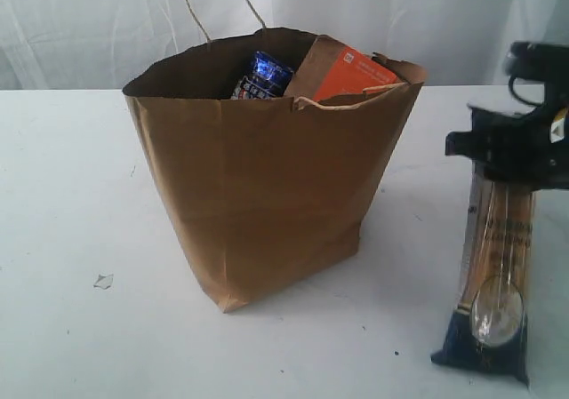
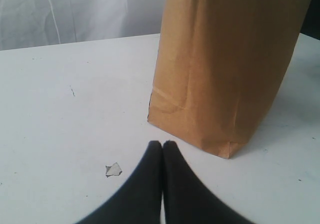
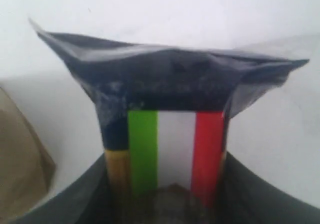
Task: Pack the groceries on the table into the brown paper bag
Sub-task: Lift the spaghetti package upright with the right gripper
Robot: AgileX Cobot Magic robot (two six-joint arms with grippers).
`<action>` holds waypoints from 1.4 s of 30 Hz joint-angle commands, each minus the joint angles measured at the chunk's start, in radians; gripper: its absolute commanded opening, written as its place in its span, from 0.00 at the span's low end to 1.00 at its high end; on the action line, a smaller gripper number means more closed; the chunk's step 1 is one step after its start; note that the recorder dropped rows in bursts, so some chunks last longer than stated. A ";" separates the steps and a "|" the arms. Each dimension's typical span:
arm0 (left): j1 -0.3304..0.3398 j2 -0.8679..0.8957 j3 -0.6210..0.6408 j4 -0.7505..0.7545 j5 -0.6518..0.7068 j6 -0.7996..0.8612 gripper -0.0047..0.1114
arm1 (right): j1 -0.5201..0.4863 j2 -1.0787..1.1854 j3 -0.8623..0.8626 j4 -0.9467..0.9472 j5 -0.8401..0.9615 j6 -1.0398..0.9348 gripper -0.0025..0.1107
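Brown paper bag (image 1: 267, 177) upright mid-table (image 1: 71, 195). Long spaghetti pack (image 1: 496, 283) at its 3 o'clock, pinched at its 12 o'clock end by right gripper (image 1: 508, 161). Left gripper (image 2: 162, 146) near the bag, fingers pressed together, empty.

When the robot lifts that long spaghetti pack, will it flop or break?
It will probably stay fairly stiff: the long spaghetti pack shows straight strands bundled tight. With the right gripper around just one end, the other end might droop a bit. Its shiny wrapper looks slippery, so it may slide.
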 commanded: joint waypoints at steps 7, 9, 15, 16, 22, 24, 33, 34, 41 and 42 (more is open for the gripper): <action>0.000 -0.005 0.003 -0.004 0.004 0.000 0.04 | 0.000 -0.374 -0.002 -0.021 -0.085 -0.072 0.02; 0.000 -0.005 0.003 -0.004 0.004 0.000 0.04 | 0.000 -0.415 -0.004 -0.039 -0.113 -0.072 0.02; 0.000 -0.005 0.003 -0.004 0.004 0.000 0.04 | 0.000 -0.505 -0.069 -0.061 -0.128 -0.072 0.02; 0.000 -0.005 0.003 -0.004 0.004 0.000 0.04 | 0.000 -0.516 -0.087 -0.061 -0.133 -0.072 0.02; 0.000 -0.005 0.003 -0.004 0.004 0.000 0.04 | 0.000 -0.548 -0.195 -0.071 -0.244 -0.119 0.02; 0.000 -0.005 0.003 -0.004 0.004 0.000 0.04 | 0.000 -0.548 -0.228 -0.071 -0.267 -0.119 0.02; 0.000 -0.005 0.003 -0.004 0.004 0.000 0.04 | 0.045 -0.472 -0.333 -0.051 -0.415 -0.117 0.02; 0.000 -0.005 0.003 -0.004 0.004 0.000 0.04 | 0.060 -0.458 -0.340 -0.051 -0.443 -0.117 0.02; 0.000 -0.005 0.003 -0.004 0.004 0.000 0.04 | 0.161 -0.343 -0.389 -0.051 -0.569 -0.117 0.02; 0.000 -0.005 0.003 -0.004 0.004 0.000 0.04 | 0.176 -0.329 -0.393 -0.051 -0.588 -0.117 0.02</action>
